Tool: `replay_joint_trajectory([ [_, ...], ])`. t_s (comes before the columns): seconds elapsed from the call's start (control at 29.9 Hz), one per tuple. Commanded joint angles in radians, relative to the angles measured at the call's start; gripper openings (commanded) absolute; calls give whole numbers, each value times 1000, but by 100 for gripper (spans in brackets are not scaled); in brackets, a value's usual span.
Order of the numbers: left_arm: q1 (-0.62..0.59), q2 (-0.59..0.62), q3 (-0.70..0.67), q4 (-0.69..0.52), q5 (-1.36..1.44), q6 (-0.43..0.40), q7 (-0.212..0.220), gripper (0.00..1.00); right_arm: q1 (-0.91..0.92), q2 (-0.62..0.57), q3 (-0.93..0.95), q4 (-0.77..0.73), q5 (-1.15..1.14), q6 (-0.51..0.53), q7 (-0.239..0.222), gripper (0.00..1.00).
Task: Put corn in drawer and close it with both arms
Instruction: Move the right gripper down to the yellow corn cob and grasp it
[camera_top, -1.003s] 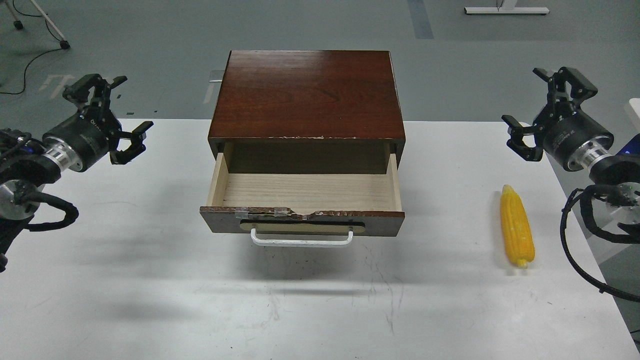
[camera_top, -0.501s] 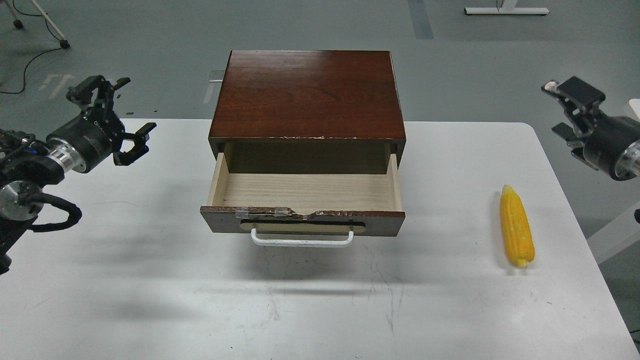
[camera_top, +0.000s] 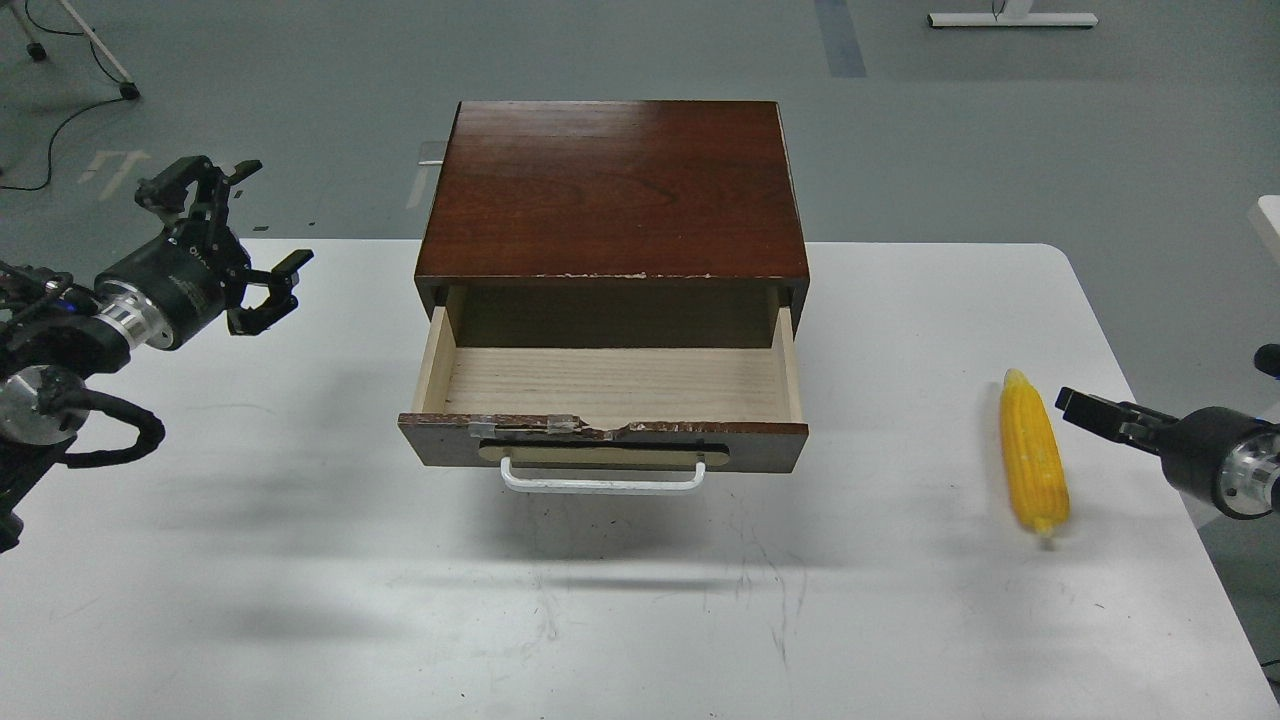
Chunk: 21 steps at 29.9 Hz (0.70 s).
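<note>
The corn (camera_top: 1033, 455) lies on the white table (camera_top: 300, 580) at the right, pointed tip facing away. The drawer (camera_top: 610, 385) is pulled out of the dark wooden cabinet (camera_top: 615, 185), and its pale-wood tray is empty. Its dark front carries a white bar handle (camera_top: 600, 482). My left gripper (camera_top: 250, 225) is open and empty, hovering left of the cabinet. My right gripper (camera_top: 1085, 408) is low, just right of the corn and pointing at it. It is seen edge-on, so its fingers cannot be told apart.
The cabinet stands at the back middle of the table. The table's right edge runs to the right of the corn. Grey floor lies beyond, with a stand and cables (camera_top: 60, 60) at the far left.
My right arm has dropped from high at the right edge to low above the table beside the corn, and turned edge-on. The left arm has barely moved. Corn and drawer are unchanged.
</note>
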Motion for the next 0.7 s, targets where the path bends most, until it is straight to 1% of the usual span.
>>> replay_joint_trajectory([
  [0.0,9,7,-2,-1,0,-2,-1,98,-6,87,-15,-108,-7,0,-1,89],
  [0.1,12,13,-2,0,0,-2,-1,98,-10,124,-16,-125,-7,0,-1,88],
  [0.13,14,15,-2,0,0,-2,-1,98,-15,136,-18,-125,-7,0,-1,83],
  [0.23,18,16,-2,-1,0,-2,-3,98,-13,166,-19,-128,-7,0,-1,82],
  [0.3,18,18,-2,0,0,-3,-9,98,-10,176,-19,-129,-7,0,-1,78],
  [0.37,18,20,-2,0,0,-3,-15,98,-7,184,-19,-128,-7,0,-1,76],
  [0.43,18,18,-2,0,0,-3,-18,98,-7,208,-33,-129,-9,6,-1,70],
  [0.47,18,18,-2,0,0,-3,-18,98,-7,209,-33,-129,-9,6,-1,70],
  [0.5,18,17,-2,0,0,-3,-18,98,-4,218,-57,-129,-10,9,-2,63],
  [0.53,18,15,-2,0,0,-3,-20,98,3,218,-86,-128,-10,12,-7,49],
  [0.57,18,13,-2,0,0,-3,-20,98,8,218,-102,-126,-10,14,-11,42],
  [0.64,18,10,-2,0,0,-2,-20,98,36,218,-148,-129,-9,19,-17,1],
  [0.67,18,9,-2,0,0,-2,-20,98,40,216,-157,-129,-7,19,-17,0],
])
